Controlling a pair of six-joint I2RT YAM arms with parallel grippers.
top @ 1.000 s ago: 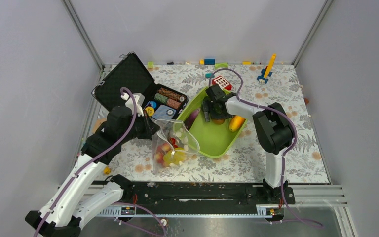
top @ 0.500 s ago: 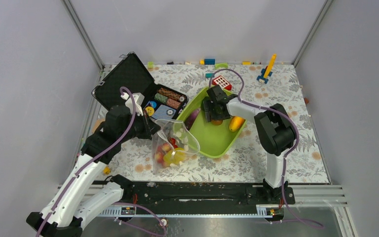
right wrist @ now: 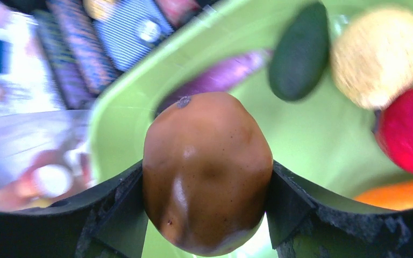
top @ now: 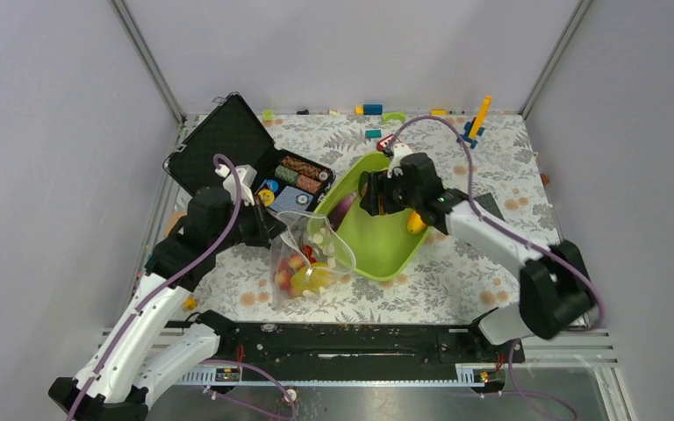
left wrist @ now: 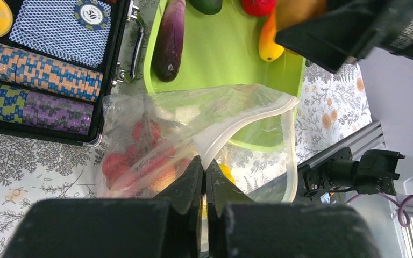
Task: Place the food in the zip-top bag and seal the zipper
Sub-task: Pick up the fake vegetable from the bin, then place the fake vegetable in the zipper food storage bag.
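On the desk, the lime-green tray lies directly below the right fingers. The clear zip-top bag lies to their left and nearer the arm bases, touching the tray's near-left rim. The left fingers are pinched together on the bag's mouth edge, at the whitish zipper, and hold that mouth up and gaping toward the tray. Strawberries lie deep in the bag beyond the left fingers.

The right fingers are clamped on the brown fruit, its long axis crossing the line between the pads. The eggplant lies in the tray between brown fruit and bag.

The next move likely turns on that offset: the brown fruit has to travel leftward and nearer, over the tray rim, into the held-open mouth. The right arm alone carries it.
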